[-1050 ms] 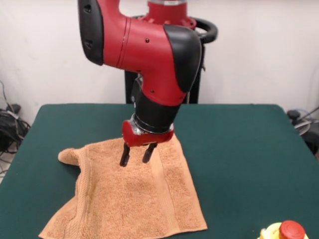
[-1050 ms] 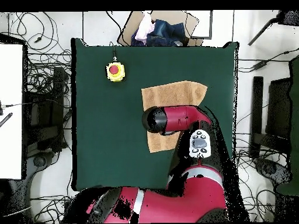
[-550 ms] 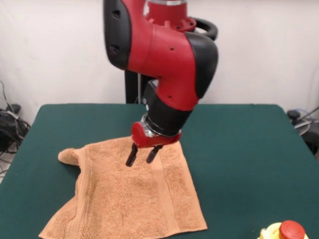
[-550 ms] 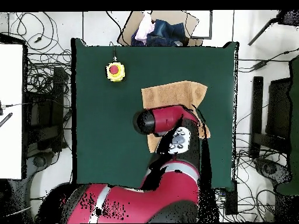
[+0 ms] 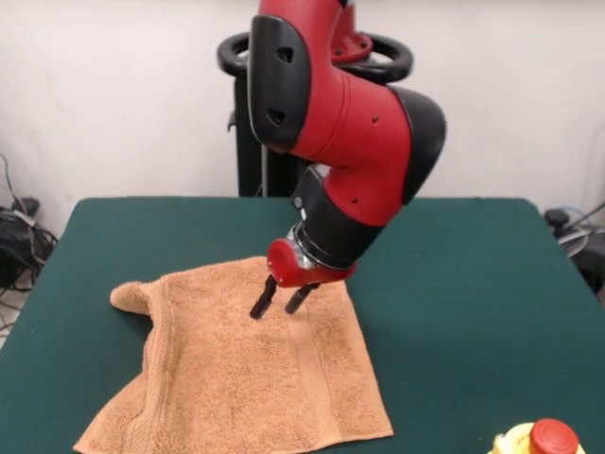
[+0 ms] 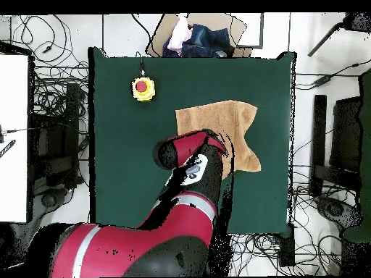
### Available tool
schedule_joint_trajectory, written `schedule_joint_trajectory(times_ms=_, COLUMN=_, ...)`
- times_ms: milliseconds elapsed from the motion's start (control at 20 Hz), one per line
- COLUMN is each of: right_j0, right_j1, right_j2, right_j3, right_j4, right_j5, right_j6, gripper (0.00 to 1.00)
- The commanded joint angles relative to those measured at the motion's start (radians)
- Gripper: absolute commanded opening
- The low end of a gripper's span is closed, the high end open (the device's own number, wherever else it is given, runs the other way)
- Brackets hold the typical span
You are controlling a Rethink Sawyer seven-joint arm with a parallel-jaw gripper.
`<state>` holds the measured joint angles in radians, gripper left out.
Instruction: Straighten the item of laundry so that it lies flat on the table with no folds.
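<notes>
Dark green felt worktop [image 5: 454, 284], white wall behind, cable clutter on the floor around it in the overhead view. Orange-tan terry towel [image 5: 246, 378] on the worktop's left-near part in the front view, reaching the picture's bottom edge; in the overhead view [image 6: 217, 119] on the right half, partly under the arm. Long axis roughly far-to-near in the front view, widening toward the near hem, near-right corner pointing at the bottom right. Not flat: far-left corner bunched into a rounded lump with a ridge fold down the left side. Woven band stripe parallel to the right edge, another along the left ridge. Hemmed border visible on the right edge. Pincer [image 5: 281, 304] over the towel's far-middle part, tilted, two dark fingers [image 5: 262, 301] apart with a gap between, nothing held; tips close above the pile, contact unclear. Yellow box with red button [image 5: 539, 439] at the near-right corner, well apart from the towel.
</notes>
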<state>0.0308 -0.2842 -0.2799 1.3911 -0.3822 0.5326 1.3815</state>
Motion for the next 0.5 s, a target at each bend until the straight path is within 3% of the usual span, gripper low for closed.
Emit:
schedule_joint_trajectory(times_ms=50, right_j0=0.009, right_j1=0.035, right_j2=-0.021, right_j3=-0.017, right_j4=0.038, right_j5=-0.062, right_j6=0.29, gripper=1.0)
schedule_joint_trajectory(times_ms=500, right_j0=-0.056, right_j1=-0.005, right_j2=0.04, right_j3=0.037, right_j4=0.061, right_j5=-0.152, right_j6=0.256, gripper=1.0)
